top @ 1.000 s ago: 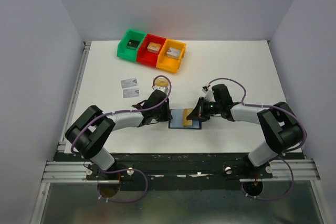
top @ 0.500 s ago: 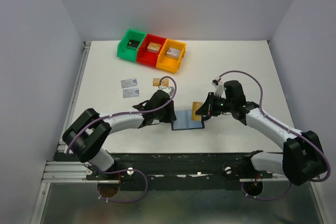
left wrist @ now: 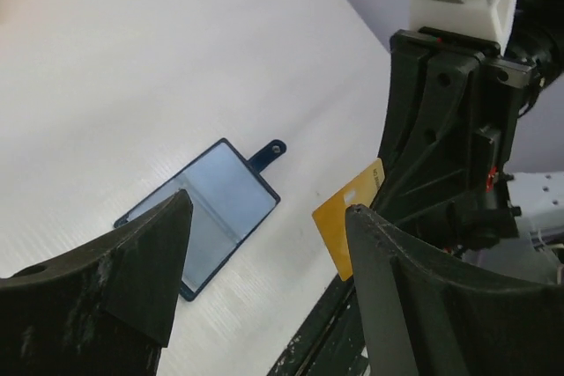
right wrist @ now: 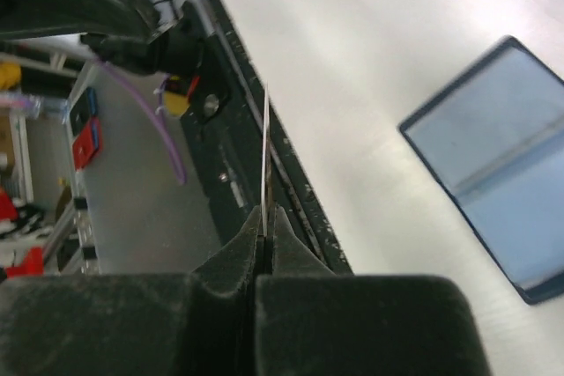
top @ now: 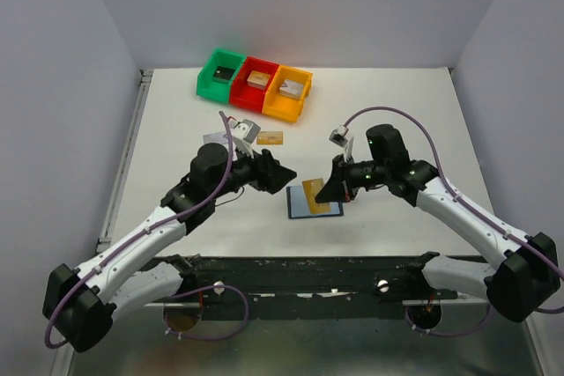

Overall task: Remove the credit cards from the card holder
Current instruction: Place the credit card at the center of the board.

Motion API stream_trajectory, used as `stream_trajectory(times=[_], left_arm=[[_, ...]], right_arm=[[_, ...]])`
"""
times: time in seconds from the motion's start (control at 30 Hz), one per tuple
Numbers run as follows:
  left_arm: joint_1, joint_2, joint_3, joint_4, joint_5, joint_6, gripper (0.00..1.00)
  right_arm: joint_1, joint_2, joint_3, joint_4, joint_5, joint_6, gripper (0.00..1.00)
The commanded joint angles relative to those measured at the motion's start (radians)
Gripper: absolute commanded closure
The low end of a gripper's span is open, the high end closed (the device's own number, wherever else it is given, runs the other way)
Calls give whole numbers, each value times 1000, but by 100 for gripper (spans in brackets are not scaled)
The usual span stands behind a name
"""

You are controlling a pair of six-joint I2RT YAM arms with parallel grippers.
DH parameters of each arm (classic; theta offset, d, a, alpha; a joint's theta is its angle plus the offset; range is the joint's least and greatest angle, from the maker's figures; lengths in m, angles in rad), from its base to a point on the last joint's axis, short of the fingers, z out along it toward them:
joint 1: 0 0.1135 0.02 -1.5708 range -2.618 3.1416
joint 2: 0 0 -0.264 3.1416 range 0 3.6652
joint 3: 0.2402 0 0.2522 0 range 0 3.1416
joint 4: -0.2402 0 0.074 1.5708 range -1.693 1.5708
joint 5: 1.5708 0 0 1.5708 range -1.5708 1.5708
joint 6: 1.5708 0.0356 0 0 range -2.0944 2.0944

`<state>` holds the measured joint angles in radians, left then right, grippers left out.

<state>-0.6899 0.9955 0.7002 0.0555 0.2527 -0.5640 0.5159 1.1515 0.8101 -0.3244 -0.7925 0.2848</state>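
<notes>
The desk is showing plain white. The holder is showing a navy border around grey-blue pockets. The held card is showing golden yellow in the black right hand. The left hand is showing black too. A loose card is showing tan. Along the desk's far edge, the green bin, red bin and orange bin are showing plain colour.
</notes>
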Motion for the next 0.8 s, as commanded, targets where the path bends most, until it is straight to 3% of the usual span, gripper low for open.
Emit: stream_trajectory(times=[0.0,0.13,0.3,0.77], left_arm=[[50,-109,-42,33,305,76,20],[59,-155,-41,35,491,107,21],[61,-152,-50,55,605,107,25],[59,-72,-73,173,726,36,39]], right_arm=[[96,27,144,-217,-90,-145,100],[139,43,207,-300,-139,-202,100],[185,70,250,-353,-149,-242,100],[230,79,313,-416,-162,-274,100]])
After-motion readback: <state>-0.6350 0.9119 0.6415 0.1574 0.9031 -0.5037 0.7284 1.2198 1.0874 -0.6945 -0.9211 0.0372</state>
